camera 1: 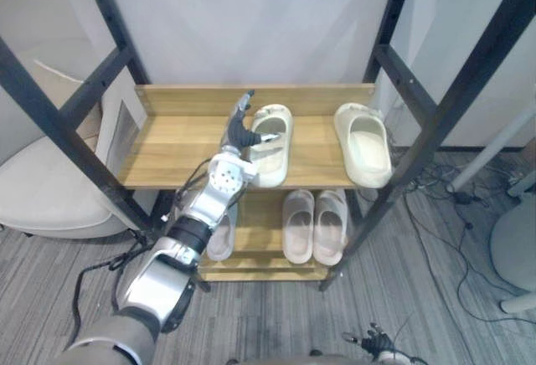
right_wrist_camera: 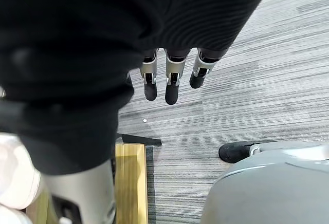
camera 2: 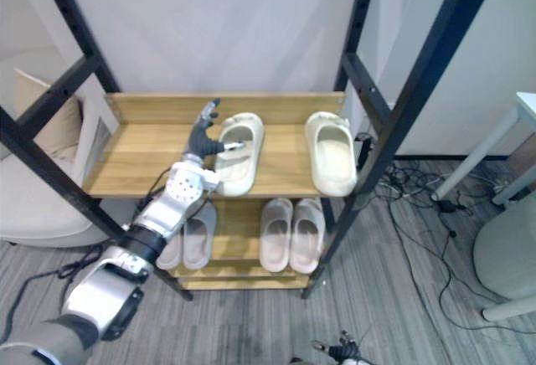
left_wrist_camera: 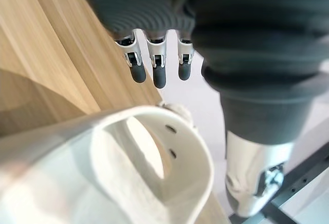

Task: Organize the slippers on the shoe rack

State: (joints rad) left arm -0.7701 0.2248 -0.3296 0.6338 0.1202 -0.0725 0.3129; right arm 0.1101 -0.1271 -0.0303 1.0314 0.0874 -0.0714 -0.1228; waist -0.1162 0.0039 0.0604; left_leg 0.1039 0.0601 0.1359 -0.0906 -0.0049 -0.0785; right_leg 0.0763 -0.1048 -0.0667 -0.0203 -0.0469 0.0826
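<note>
Open over white slipper, left hand.

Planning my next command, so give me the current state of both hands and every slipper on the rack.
left hand: open, fingers straight, thumb at the left cream slipper
right hand: open, hanging over the floor
left cream slipper: sole down, upper shelf
right cream slipper: sole down, apart from its mate
pink pair: side by side, lower shelf
grey pair: lower shelf, partly behind the arm
</note>
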